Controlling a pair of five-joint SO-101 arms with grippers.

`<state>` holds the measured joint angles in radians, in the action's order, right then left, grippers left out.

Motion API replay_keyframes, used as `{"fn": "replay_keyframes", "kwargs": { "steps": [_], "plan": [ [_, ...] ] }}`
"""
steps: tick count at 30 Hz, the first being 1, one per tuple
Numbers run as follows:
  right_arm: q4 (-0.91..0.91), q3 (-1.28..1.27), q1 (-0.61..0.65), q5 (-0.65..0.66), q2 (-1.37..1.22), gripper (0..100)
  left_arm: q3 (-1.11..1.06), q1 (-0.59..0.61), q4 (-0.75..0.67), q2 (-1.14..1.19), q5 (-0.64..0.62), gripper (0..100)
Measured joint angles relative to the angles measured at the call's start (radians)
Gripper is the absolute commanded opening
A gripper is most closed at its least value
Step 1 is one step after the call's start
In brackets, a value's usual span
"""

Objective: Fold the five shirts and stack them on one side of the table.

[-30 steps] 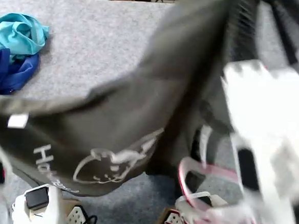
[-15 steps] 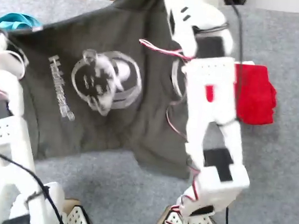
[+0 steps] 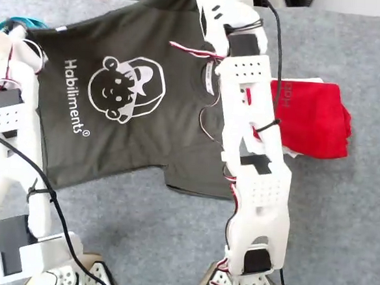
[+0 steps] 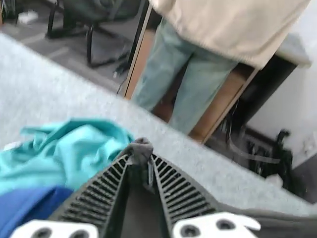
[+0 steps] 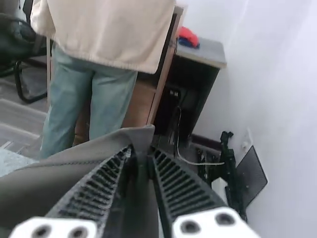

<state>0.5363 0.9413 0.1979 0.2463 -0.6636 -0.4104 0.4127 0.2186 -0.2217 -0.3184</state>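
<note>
Olive shirt (image 3: 131, 145) held at two edges
Your left hand (image 4: 142, 157) and right hand (image 5: 141, 151) each pinch one edge; it drapes below them on the desk (image 3: 341, 225). The cloth looks soft and light: hold corners, or it sags.

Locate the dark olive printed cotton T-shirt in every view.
High view: the dark olive printed cotton T-shirt lies spread over the grey table beside a folded red shirt.
Left wrist view: its bunched edge pinched in the left pincer.
Right wrist view: its cloth drapes from the right pincer.
Landmark: the crumpled teal shirt, in high and left wrist views.
</note>
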Motion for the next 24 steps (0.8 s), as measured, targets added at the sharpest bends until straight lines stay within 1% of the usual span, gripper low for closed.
{"fn": "replay_keyframes", "kwargs": {
  "steps": [6, 10, 17, 20, 21, 24],
  "plan": [
    [0.292, 0.144, -0.020, 0.005, -0.015, 1.4, 0.000, 0.000, 0.180, 0.003, 0.000, 3],
    [0.496, 0.207, -0.020, 0.072, -0.015, 1.4, 0.000, 0.000, 0.292, 0.003, 0.000, 3],
    [0.957, 0.313, -0.021, 0.175, -0.015, 1.3, -0.002, -0.006, 0.520, 0.003, 0.084, 3],
    [1.143, 0.368, -0.021, 0.196, -0.015, 1.3, -0.035, -0.006, 0.611, 0.003, 0.112, 3],
    [1.181, 0.379, -0.023, 0.196, -0.015, 1.3, -0.054, -0.006, 0.635, -0.009, 0.118, 3],
    [1.217, 0.393, -0.058, 0.196, -0.015, 1.3, -0.123, -0.040, 0.695, -0.089, 0.144, 3]
  ]
}}
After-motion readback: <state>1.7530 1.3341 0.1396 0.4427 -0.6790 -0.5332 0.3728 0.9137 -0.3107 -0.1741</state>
